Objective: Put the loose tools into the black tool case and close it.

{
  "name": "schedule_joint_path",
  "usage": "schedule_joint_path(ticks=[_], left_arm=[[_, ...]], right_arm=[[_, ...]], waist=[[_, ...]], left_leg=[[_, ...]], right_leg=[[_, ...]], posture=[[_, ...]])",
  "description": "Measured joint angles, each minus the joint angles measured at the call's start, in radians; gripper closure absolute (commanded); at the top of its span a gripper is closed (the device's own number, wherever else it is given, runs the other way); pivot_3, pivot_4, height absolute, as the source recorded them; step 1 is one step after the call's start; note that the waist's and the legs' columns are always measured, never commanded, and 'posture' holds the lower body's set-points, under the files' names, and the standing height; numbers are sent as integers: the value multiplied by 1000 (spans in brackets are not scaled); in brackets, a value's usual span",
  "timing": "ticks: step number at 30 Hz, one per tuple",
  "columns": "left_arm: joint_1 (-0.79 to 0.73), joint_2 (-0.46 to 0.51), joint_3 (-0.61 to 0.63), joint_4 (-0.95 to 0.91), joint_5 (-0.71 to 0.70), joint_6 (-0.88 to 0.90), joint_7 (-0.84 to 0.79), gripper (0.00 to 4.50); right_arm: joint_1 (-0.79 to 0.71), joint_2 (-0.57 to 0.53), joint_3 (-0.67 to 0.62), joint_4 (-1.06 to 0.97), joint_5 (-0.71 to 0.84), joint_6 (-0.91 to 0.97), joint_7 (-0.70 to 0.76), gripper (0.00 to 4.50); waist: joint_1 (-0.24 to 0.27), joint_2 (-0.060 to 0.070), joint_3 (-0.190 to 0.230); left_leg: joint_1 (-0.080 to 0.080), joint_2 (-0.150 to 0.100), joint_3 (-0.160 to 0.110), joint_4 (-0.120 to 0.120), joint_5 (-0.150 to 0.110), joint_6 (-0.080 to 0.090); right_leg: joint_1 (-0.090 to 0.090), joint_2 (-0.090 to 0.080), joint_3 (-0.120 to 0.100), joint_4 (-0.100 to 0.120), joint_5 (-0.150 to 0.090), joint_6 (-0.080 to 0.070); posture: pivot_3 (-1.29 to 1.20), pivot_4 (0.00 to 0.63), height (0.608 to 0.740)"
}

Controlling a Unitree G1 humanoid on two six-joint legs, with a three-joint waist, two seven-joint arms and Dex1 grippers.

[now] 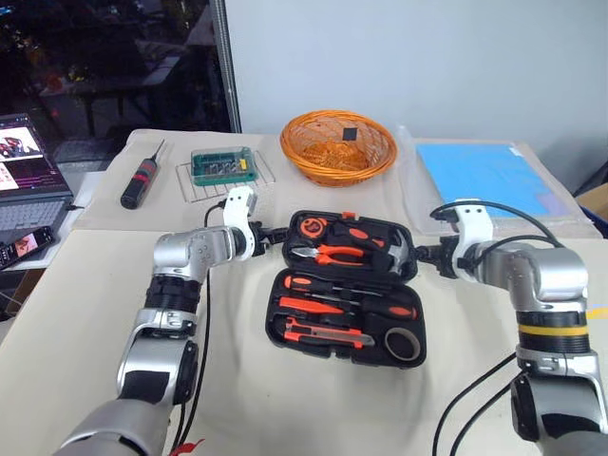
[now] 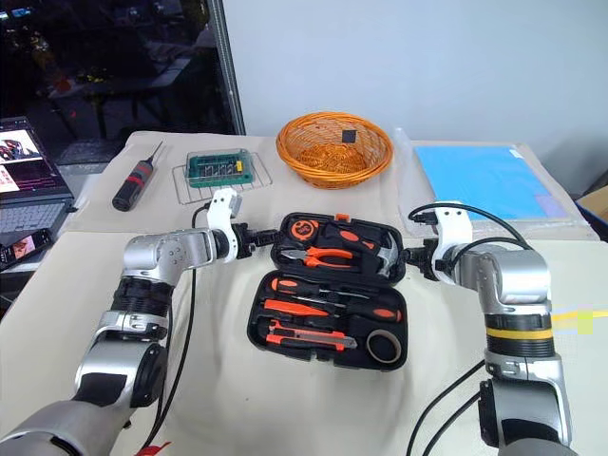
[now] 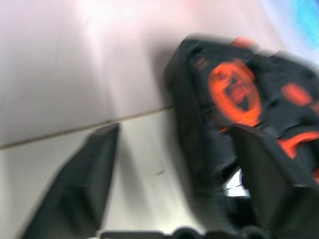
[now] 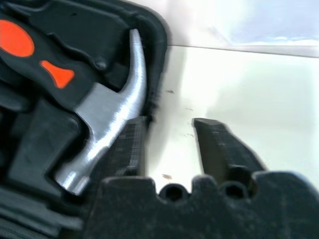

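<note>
The black tool case (image 1: 275,318) lies open in the middle of the table, its lid half on the far side. In the near half, slim orange-and-black screwdrivers (image 1: 313,306) and the utility knife (image 1: 328,334) rest in their slots. Pliers (image 1: 332,255), a tape measure (image 3: 234,92) and a hammer (image 4: 114,114) sit in the lid. My left gripper (image 1: 271,236) is at the lid's left corner, open, its fingers (image 3: 84,184) straddling the rim. At the lid's right edge my right gripper (image 1: 427,255) stands open by a narrow gap, one finger against the rim and bare table between the two.
A thick black screwdriver with a red band (image 1: 141,180) lies at the far left. Beside it a green box (image 1: 223,166) sits on a wire rack. An orange wicker basket (image 1: 337,144) is behind the case, a blue sheet (image 1: 489,176) at the far right, a laptop (image 1: 24,180) off the left edge.
</note>
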Motion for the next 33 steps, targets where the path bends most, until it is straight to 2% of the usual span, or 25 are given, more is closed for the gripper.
schedule_joint_path(ticks=[1,2,6,11,17,19,22,25,27,29,33], left_arm=[[-12,-9,-15,23,13,-21,-24,2632],[-18,-13,-17,34,21,-26,-35,2956],[-39,-19,-23,82,42,-71,-82,4427],[-60,-28,7,139,58,-93,-95,4487],[-59,-47,32,163,91,-253,-108,4487],[-55,-44,26,171,140,-407,-117,4487],[-45,-29,22,169,202,-640,-126,4487],[2,4,-3,141,272,-840,-157,4487],[70,27,-26,100,310,-963,-184,4487],[162,50,-34,12,315,-1062,-223,4487],[221,97,-41,-65,320,-1100,-272,4487]], right_arm=[[-8,1,6,17,2,-3,17,4310],[-11,1,11,22,2,-7,23,4500],[-13,14,17,50,-1,-42,36,4500],[-8,14,31,53,-3,-76,58,4500],[2,48,40,98,-61,-334,86,4500],[-25,75,37,178,-87,-509,121,4500],[-91,96,20,271,-98,-692,170,4500],[-105,96,12,274,-98,-763,210,4500],[-56,86,10,220,-98,-775,232,4500],[107,67,-19,9,-80,-792,247,4500],[270,65,-41,-191,-68,-793,256,4500]], waist=[[0,0,0],[-1,0,0],[-9,0,0],[-11,0,0],[-18,0,0],[-23,0,2],[-24,0,3],[-20,0,3],[-14,1,3],[0,1,2],[3,1,2]], left_leg=[[1,0,0,0,-1,1],[1,0,0,0,-1,2],[3,0,1,1,-5,8],[6,1,-1,1,-2,4],[-3,0,1,1,1,4],[-9,0,4,1,6,-4],[-18,0,5,-3,9,-6],[-20,0,7,-7,11,-6],[-21,0,7,-10,10,-4],[-22,0,6,-10,7,-2],[-21,-1,13,-4,1,1]], right_leg=[[2,0,0,-1,1,1],[2,-1,0,-2,1,2],[4,-2,1,-2,2,3],[3,-1,1,0,2,-1],[-7,-2,2,0,5,-1],[-14,-2,4,0,6,-2],[-26,0,3,2,8,-3],[-28,-1,0,2,8,-3],[-29,-2,-2,0,8,-3],[-30,-3,-7,-1,7,-2],[-27,-6,-13,-6,7,-1]], posture=[[0,150,740],[0,150,740],[0,150,740],[0,150,740],[0,150,740],[0,150,740],[0,150,740],[0,150,740],[0,150,740],[0,150,740],[0,150,740]])
